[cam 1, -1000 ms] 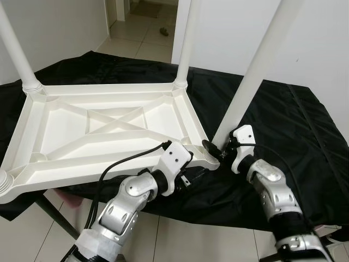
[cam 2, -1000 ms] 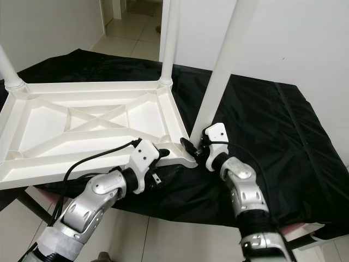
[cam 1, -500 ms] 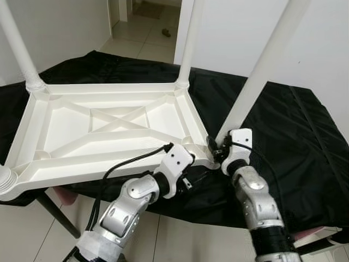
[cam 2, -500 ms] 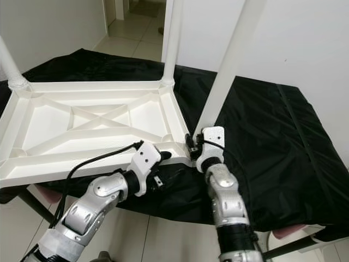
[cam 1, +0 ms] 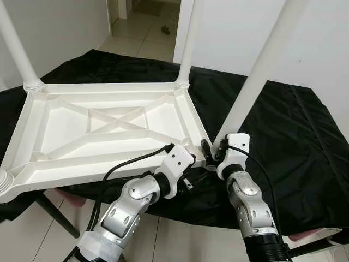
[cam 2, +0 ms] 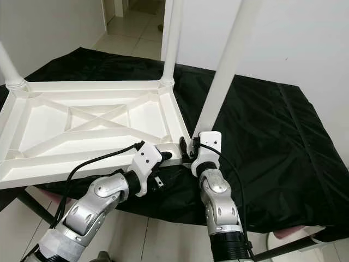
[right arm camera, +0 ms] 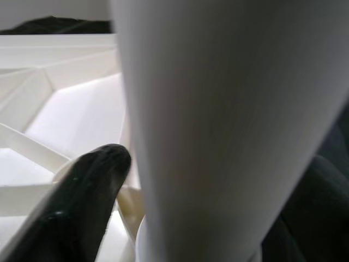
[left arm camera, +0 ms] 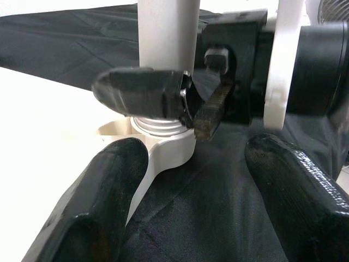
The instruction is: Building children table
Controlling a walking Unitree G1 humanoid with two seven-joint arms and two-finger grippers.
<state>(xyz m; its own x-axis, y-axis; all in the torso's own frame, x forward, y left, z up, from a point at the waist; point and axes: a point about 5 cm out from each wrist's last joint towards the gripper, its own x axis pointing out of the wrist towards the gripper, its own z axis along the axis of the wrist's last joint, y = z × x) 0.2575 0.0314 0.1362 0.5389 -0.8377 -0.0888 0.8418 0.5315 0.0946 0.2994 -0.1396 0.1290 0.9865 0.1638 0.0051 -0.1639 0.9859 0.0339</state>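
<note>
Black cloth (cam 1: 283,136) covered the work surface where the upturned white children's table top (cam 1: 103,131) lay, ribs facing up, with pale floor tiles and a doorway beyond. You had the right gripper (cam 1: 214,154) clamped around the base of the near-corner leg (cam 1: 256,76), one black finger (right arm camera: 82,191) pressed against the white tube just above its threaded collar. That leg stood straight in its corner socket (left arm camera: 163,147).

Your left gripper (left arm camera: 191,180) waited just beside the right one at the same corner, its fingers spread wide on either side of the socket and closed on nothing.

Your main risk looked like a cross-threaded or half-seated joint: a leg turned while tilted could bind, or pop out and swing. The long tube gave plenty of leverage, so a slip at the base could tip it across the cloth. The top also overhung the near edge of the surface, and a hard push at the corner might slide it.

Two more legs already stood upright at the far corners, one (cam 1: 185,38) directly beyond your grippers and one (cam 1: 16,49) well off to your left, and a fourth collar (cam 1: 4,183) showed at the near left corner. The left arm's black cable (cam 1: 131,161) trailed across the top's near rim, close enough to snag.
</note>
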